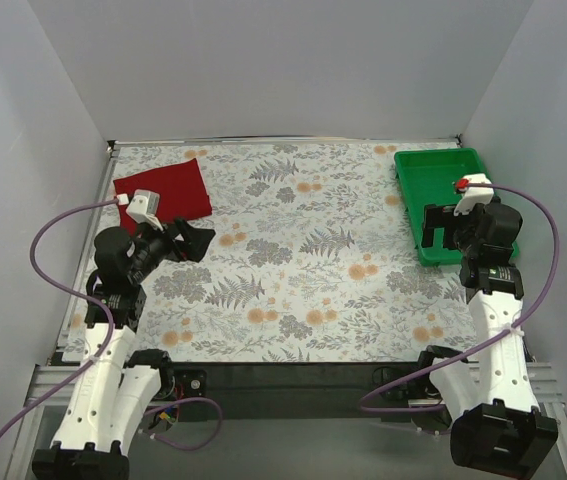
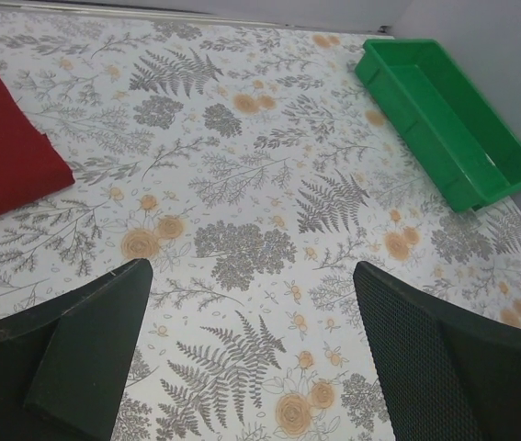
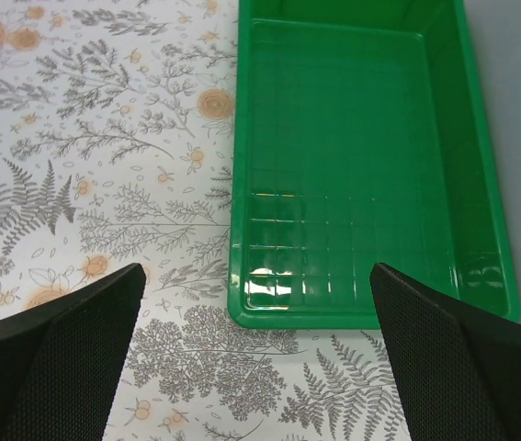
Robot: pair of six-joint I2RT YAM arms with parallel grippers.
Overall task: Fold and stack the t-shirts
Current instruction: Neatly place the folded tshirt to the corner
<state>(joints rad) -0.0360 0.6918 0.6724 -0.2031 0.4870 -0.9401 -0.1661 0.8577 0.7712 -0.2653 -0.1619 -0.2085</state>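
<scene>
Left gripper (image 2: 251, 276) nearest the lens: jaws spread wide, nothing between them but bare floral table (image 2: 269, 165). Right gripper (image 3: 258, 276) likewise wide apart and empty, hanging over the near end of the green tray (image 3: 242, 184); tray interior bare.

Dark red t-shirt (image 1: 163, 192) lying flat as a compact rectangle at the far-left corner of the table, held by neither gripper. Probably folded already and parked there as the base of a stack, though layers not discernible from above. Left gripper just off its near right corner, apparently not touching.

Shirt's left edge close to the table edge and side wall (image 1: 33, 200): little room for an approach from that side. Broad middle of the table between shirt and tray open for arm travel. No second shirt seen.
</scene>
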